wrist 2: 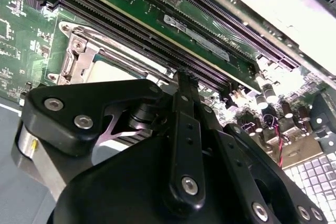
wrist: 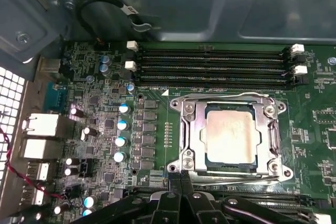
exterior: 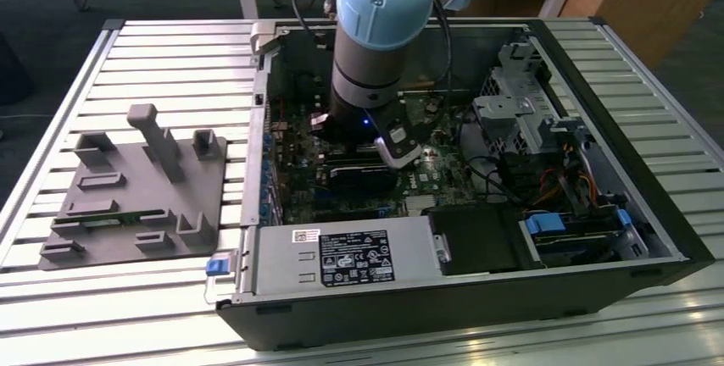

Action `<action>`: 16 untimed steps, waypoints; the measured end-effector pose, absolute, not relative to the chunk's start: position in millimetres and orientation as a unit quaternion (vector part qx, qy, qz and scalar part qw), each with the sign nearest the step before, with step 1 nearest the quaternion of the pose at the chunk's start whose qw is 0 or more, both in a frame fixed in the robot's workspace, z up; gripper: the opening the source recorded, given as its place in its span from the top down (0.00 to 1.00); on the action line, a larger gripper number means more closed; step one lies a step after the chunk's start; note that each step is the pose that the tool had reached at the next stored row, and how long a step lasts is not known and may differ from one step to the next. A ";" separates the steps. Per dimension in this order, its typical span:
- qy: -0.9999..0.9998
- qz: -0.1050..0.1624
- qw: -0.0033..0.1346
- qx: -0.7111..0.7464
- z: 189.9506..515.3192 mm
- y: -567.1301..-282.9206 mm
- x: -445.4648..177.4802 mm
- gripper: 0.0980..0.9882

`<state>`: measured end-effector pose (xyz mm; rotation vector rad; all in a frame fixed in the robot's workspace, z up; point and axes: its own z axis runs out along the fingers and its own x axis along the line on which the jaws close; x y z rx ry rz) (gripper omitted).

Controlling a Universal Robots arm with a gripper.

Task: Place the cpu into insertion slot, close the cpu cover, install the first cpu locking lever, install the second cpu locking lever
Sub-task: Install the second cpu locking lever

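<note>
My gripper [wrist: 181, 178] has its jaws pressed together, holding nothing. Just ahead of them, the cpu [wrist: 231, 137] sits in the insertion slot [wrist: 190, 145], with the cpu cover [wrist: 195, 109] down around it.

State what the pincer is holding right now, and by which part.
Nothing is visibly held. The pincer has its fingertips together at the edge of the cpu cover, which lies closed over the cpu seated in the insertion slot.

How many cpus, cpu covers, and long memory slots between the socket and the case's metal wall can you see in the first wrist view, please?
cpu: 1
cpu cover: 1
memory slots: 4
Total: 6
</note>
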<state>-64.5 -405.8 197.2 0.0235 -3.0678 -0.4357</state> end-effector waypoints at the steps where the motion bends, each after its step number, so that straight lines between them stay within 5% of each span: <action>1: -0.990 -0.141 0.022 0.008 196.5 -405.8 -64.5 0.99; 16: -0.986 -0.163 0.021 0.008 187.7 -404.6 -70.2 0.99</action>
